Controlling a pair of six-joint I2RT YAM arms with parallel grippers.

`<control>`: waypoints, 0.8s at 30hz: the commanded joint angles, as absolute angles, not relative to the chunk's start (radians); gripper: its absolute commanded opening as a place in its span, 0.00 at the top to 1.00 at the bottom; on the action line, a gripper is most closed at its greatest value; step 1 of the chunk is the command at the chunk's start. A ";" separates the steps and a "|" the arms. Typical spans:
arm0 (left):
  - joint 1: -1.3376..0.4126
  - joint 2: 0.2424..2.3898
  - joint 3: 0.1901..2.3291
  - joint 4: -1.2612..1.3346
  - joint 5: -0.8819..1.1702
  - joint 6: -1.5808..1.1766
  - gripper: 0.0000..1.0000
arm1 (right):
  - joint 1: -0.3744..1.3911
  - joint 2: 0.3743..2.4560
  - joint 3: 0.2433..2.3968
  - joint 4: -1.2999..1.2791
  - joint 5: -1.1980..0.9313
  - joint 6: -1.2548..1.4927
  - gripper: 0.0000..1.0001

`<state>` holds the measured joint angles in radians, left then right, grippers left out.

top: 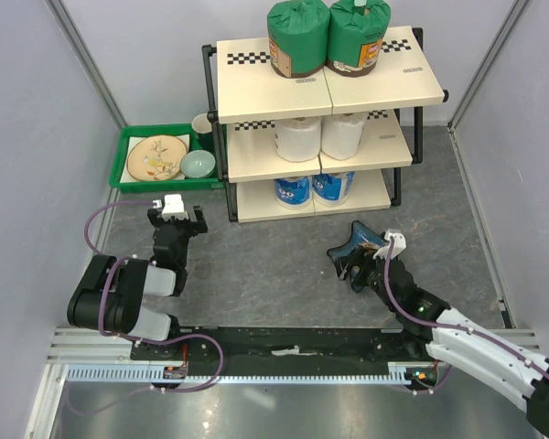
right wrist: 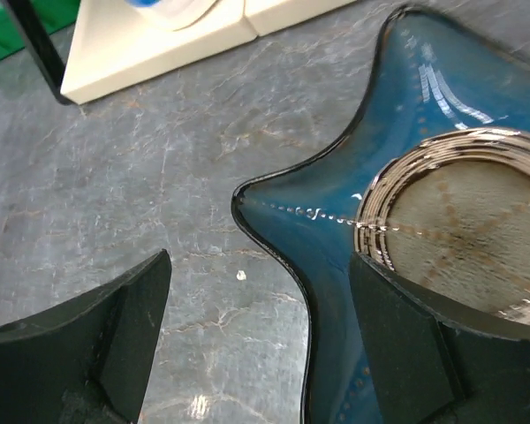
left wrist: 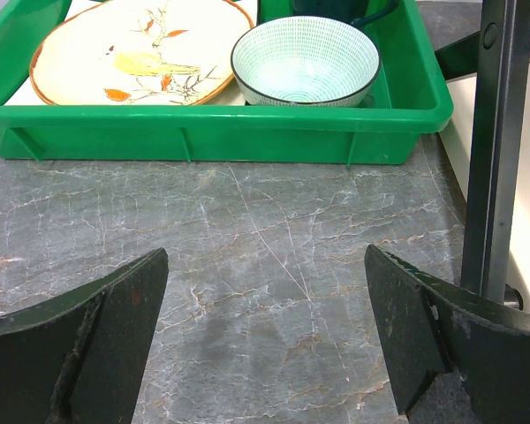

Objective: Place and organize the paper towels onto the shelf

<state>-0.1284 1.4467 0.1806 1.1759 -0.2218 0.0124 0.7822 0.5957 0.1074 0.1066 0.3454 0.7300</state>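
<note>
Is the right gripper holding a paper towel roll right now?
No, the right gripper stands open over the edge of the blue star dish, with no roll in it.

The shelf [top: 256, 91] has cream boards with black-and-white checker strips. The paper towels [top: 299, 37] are green on top, white in the middle, blue-and-white at the bottom. The star dish [right wrist: 406, 115] is blue, the tray [left wrist: 212, 132] green, the worktop [left wrist: 247, 256] grey with pale veins.
</note>
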 commanded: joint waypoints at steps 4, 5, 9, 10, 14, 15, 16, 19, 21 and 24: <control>-0.123 1.448 0.202 1.203 -0.209 0.017 0.01 | 0.784 0.471 0.379 -0.400 0.521 0.735 0.10; -0.123 1.450 0.202 1.203 -0.209 0.017 0.01 | 0.784 0.453 0.403 -0.414 0.522 0.741 0.10; -0.123 1.448 0.202 1.203 -0.209 0.017 0.02 | 0.784 0.431 0.471 -0.534 0.580 0.807 0.10; -0.123 1.448 0.202 1.203 -0.209 0.015 0.04 | 0.785 0.420 0.500 -0.587 0.598 0.816 0.10; -0.123 1.450 0.202 1.203 -0.209 0.015 0.11 | 0.784 0.391 0.538 -0.655 0.658 0.844 0.10; -0.123 1.450 0.202 1.203 -0.209 0.015 0.14 | 0.784 0.379 0.541 -0.670 0.666 0.853 0.10; -0.123 1.448 0.202 1.203 -0.209 0.015 0.17 | 0.784 0.371 0.545 -0.682 0.682 0.867 0.10; -0.123 1.448 0.202 1.203 -0.209 0.015 0.29 | 0.784 0.336 0.537 -0.690 0.707 0.887 0.10; -0.123 1.450 0.202 1.201 -0.209 0.014 0.38 | 0.784 0.318 0.535 -0.690 0.713 0.888 0.10; -0.123 1.450 0.202 1.203 -0.209 0.015 0.67 | 0.784 0.316 0.534 -0.690 0.715 0.888 0.10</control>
